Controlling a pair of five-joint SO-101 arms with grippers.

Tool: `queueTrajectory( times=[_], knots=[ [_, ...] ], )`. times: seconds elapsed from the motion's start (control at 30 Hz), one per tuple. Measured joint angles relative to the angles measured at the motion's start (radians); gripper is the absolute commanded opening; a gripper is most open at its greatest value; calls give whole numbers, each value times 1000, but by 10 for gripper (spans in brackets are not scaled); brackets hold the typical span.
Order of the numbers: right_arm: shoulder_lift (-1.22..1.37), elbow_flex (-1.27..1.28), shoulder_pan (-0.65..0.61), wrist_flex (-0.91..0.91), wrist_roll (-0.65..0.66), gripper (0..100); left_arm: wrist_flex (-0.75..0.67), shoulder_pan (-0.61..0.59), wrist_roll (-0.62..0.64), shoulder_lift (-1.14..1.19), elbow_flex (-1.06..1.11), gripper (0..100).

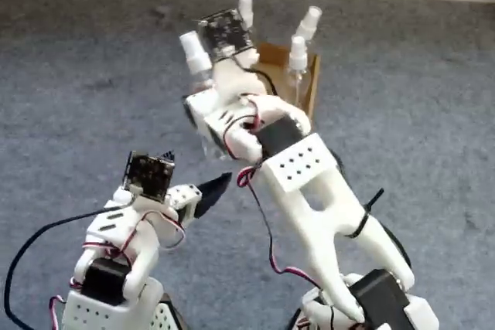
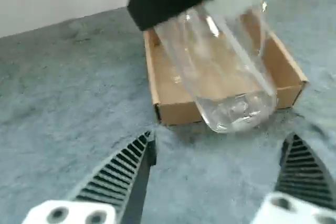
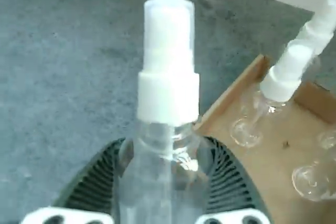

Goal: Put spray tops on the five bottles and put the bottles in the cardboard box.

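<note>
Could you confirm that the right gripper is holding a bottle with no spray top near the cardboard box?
Not quite: the bottle in the right gripper carries a white spray top, as the right wrist view shows. It is indeed near the cardboard box.

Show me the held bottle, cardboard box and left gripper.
held bottle point(image 3: 168, 93), right wrist view, white spray collar.
cardboard box point(image 2: 178, 113), left wrist view, near wall.
left gripper point(image 2: 220, 137), left wrist view, between fingertips.

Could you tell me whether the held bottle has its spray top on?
On: a white spray top caps the bottle in the right gripper.
</note>
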Motion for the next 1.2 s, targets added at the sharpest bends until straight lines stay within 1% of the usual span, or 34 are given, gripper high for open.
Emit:
queueTrajectory(
  times=[0.1,0.27,0.47,0.57,0.63,0.77,0.83,0.97,1.07,1.2],
  knots=[
    [-8,-48,-25,97,0,3,-57,-46,-6,40,3,333],
    [-89,-52,-25,147,0,3,-117,-72,-6,101,6,333],
    [-204,68,-25,161,0,3,-123,-121,-6,126,8,333],
    [-222,115,8,143,54,3,-124,-127,-6,126,8,332],
    [-222,124,44,92,87,3,-124,-132,-8,126,8,306],
    [-219,124,126,-9,109,3,-124,-160,-8,126,8,199],
    [-190,124,147,-23,112,3,-124,-190,-8,126,8,154],
    [-69,124,157,-81,112,3,-124,-269,-8,126,8,101],
    [40,101,172,-117,112,3,-124,-304,-8,126,8,91],
    [170,11,198,-124,112,3,-124,-307,-8,126,8,91]
  ],
)
